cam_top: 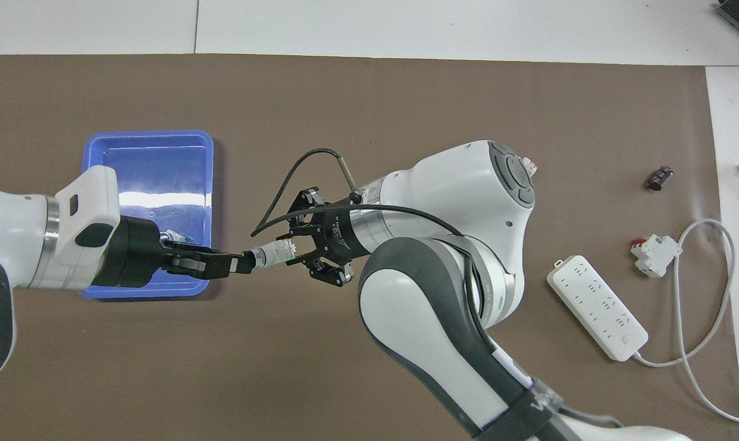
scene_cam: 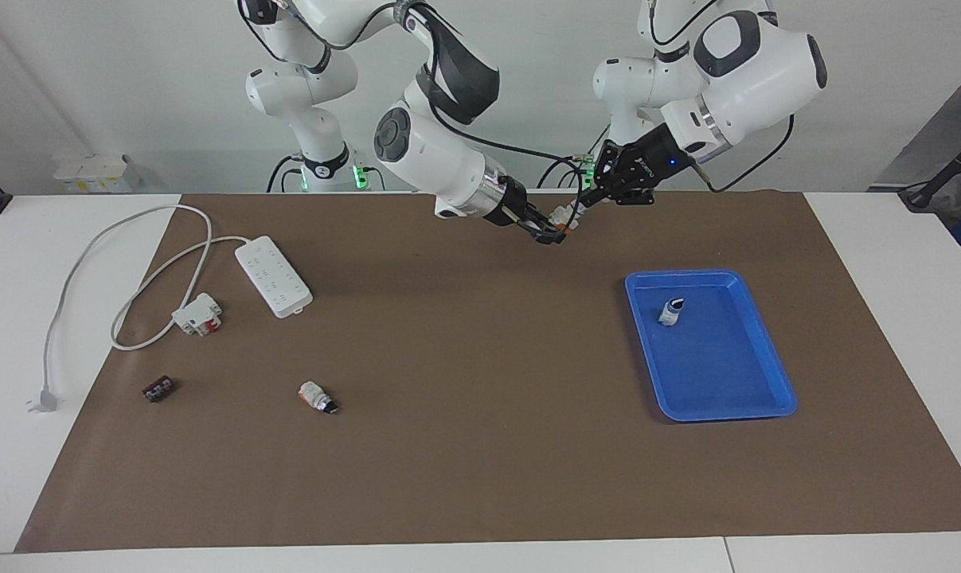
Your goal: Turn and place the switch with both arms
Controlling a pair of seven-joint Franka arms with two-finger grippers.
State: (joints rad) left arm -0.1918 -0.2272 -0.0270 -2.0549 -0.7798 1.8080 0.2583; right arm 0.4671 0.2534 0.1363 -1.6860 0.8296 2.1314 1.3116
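Aloft, left gripper [scene_cam: 582, 206] and right gripper [scene_cam: 550, 233] both clamp the switch [scene_cam: 564, 220].

The facing view looks from high across the table [scene_cam: 480, 493] toward both arm bases, taking in the whole brown mat from a distance. The overhead view hangs above the robots' end, looking steeply down and forward, closer in. Both views share the blue tray [scene_cam: 775, 382] [cam_top: 155, 138], the power strip [scene_cam: 273, 276] [cam_top: 597, 307] and the mat's middle, mirrored.
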